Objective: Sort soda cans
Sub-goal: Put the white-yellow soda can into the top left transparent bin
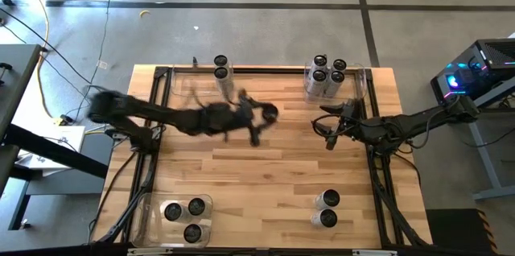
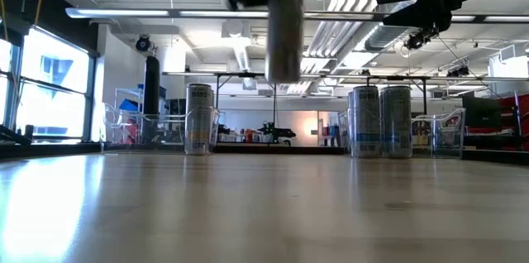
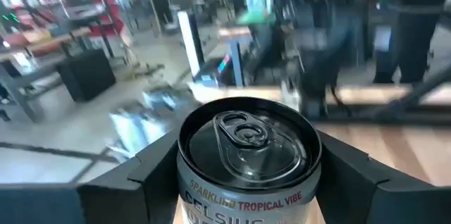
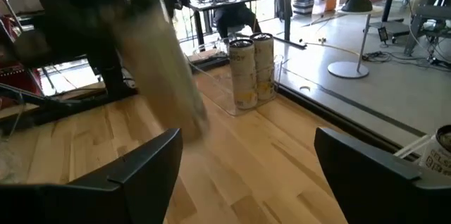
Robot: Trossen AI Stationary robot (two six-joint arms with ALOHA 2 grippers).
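High view: left gripper [image 1: 268, 113] reaching over mid-table, carrying one can [image 1: 266, 113] between the two far bins. Right gripper [image 1: 328, 130] waiting just inside the right edge, below the far-right bin [image 1: 362, 87] holding four cans [image 1: 328, 75]. Two cans [image 1: 221, 67] standing in the far-left bin [image 1: 181, 87], three [image 1: 184, 217] near-left, two [image 1: 326, 208] near-right.

Low view: carried can [image 2: 284, 35] hanging clear of the tabletop [image 2: 264, 205], blurred, apparently moving.

Left wrist view: fingers [image 3: 151, 160] closing on both sides of the can [image 3: 246, 153], top facing up, grip looking seated.

Right wrist view: right fingers [image 4: 134, 175] standing wide apart, holding nothing.

Risks, judged: can slipping if swinging fast before the grip is firm; striking a bin wall or a standing can on lowering; brushing the waiting right arm if heading far-right.
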